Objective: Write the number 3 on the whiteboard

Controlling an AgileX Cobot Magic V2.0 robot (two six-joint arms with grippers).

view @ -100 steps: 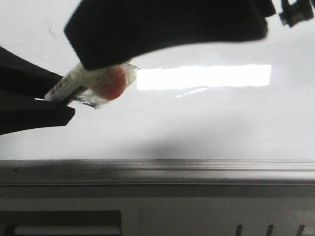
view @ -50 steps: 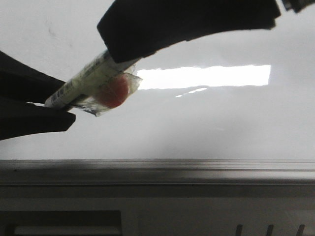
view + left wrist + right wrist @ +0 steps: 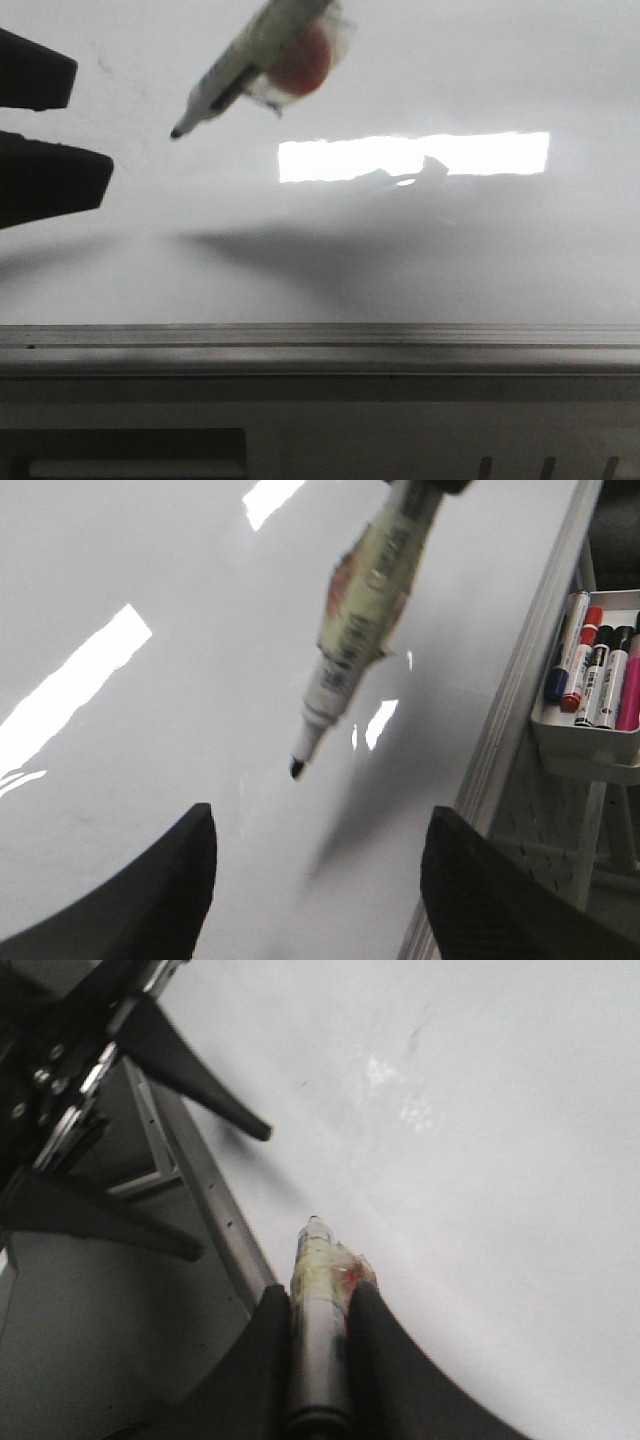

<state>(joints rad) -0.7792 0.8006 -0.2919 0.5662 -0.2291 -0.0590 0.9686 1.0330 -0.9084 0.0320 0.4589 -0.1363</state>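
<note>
The whiteboard is glossy white with a bright rectangular reflection and a grey rail along its near edge. No number 3 shows on it, only faint smudges. My right gripper is shut on a marker wrapped in tape with a red patch. In the front view the marker hangs from the top edge, its bare black tip pointing down-left above the board. My left gripper is open and empty, its dark fingers at the left, apart from the marker.
A grey tray holding several coloured markers hangs beyond the board's rail, on the side near my left gripper. The left arm's fingers also show in the right wrist view, over the rail.
The right gripper has lifted the marker up and to the right, out from between the left fingers. Its black tip is now bare. The left fingers have drawn back to the left.
</note>
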